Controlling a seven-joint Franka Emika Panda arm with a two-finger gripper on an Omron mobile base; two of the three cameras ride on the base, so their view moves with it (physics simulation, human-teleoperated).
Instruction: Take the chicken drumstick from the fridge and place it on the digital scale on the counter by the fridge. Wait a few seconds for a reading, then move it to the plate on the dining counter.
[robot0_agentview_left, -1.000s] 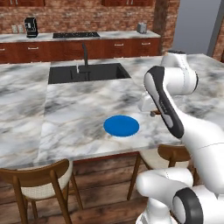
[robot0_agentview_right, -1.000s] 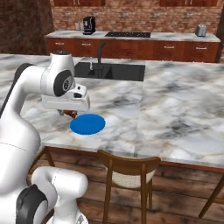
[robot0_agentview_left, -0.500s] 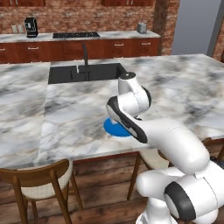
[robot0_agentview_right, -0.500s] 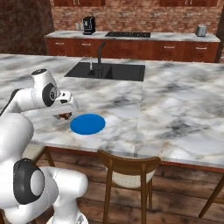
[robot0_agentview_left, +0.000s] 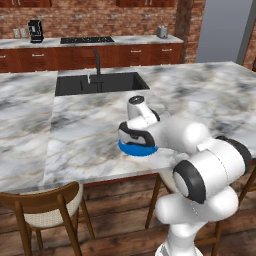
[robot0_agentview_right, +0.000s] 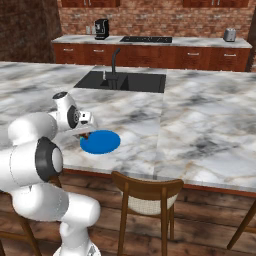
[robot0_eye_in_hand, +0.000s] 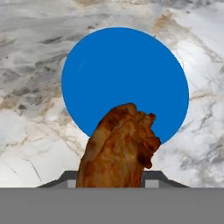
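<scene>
I have swung the arm low across the dining counter since a second ago, and the gripper now hangs at the near-left rim of the plate, mid-left in the right base frame. That puts the final placement close. The hand view adds what the base views hide: the chicken drumstick clamped between the jaws, lower centre, overlapping the blue disc.
</scene>
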